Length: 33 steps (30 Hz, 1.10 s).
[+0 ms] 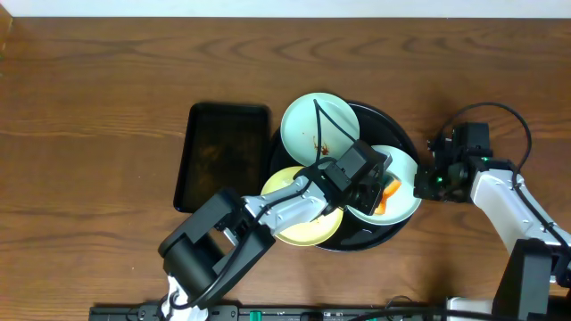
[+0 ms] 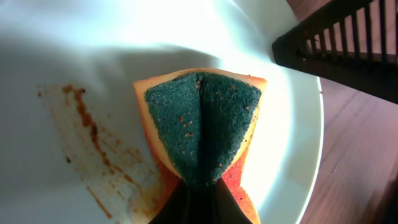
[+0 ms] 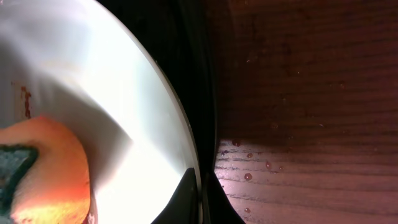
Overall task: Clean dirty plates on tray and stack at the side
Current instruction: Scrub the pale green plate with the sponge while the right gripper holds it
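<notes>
Three plates sat in the round black tray (image 1: 397,120): a far mint plate (image 1: 312,116), a yellow plate (image 1: 308,234) and a right mint plate (image 1: 406,178). My left hand (image 2: 199,196) was clenched on an orange-and-green sponge (image 2: 199,124), held over the right mint plate beside a brown smear (image 2: 93,149). My right hand (image 3: 202,198) was clamped on that plate's rim.

The brown tabletop (image 1: 107,80) is wood-grain with a low sheen. The large round black tray (image 1: 382,119) is glossy. The pale mint-blue round plate (image 2: 93,43) is smooth and shiny too. The orange foam sponge (image 2: 199,134) looks soft, its dark green face rough and fibrous.
</notes>
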Each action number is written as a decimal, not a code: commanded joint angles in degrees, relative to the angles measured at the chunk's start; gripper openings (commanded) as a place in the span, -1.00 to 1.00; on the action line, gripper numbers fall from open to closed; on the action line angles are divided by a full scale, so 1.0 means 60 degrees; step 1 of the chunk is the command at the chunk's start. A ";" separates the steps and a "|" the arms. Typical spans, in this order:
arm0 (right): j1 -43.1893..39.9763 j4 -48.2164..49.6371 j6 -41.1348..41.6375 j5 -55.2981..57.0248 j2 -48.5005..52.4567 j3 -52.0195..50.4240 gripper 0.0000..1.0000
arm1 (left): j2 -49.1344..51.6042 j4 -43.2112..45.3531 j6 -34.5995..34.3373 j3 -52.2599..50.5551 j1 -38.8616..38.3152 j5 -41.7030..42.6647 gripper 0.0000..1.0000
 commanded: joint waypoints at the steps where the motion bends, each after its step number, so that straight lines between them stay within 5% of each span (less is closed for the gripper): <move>1: -0.0055 -0.0178 -0.0047 0.0288 0.0022 -0.0069 -0.98 | 0.0262 0.0025 -0.0033 0.0182 0.0171 -0.0947 -0.85; 12: -0.0055 -0.0288 -0.0051 0.0288 0.0022 -0.0069 -0.98 | 0.0248 0.0459 -0.0506 0.0182 0.0984 -0.2025 -0.85; 22: -0.0055 -0.0270 -0.0051 0.0291 0.0022 -0.0069 -0.98 | 0.0240 -0.0867 -0.1220 0.0178 0.0506 0.1545 -0.85; 33: -0.0055 -0.0277 -0.0047 0.0288 0.0022 -0.0069 -0.98 | 0.0240 -0.2881 -0.1745 0.0178 0.0259 0.1555 -0.85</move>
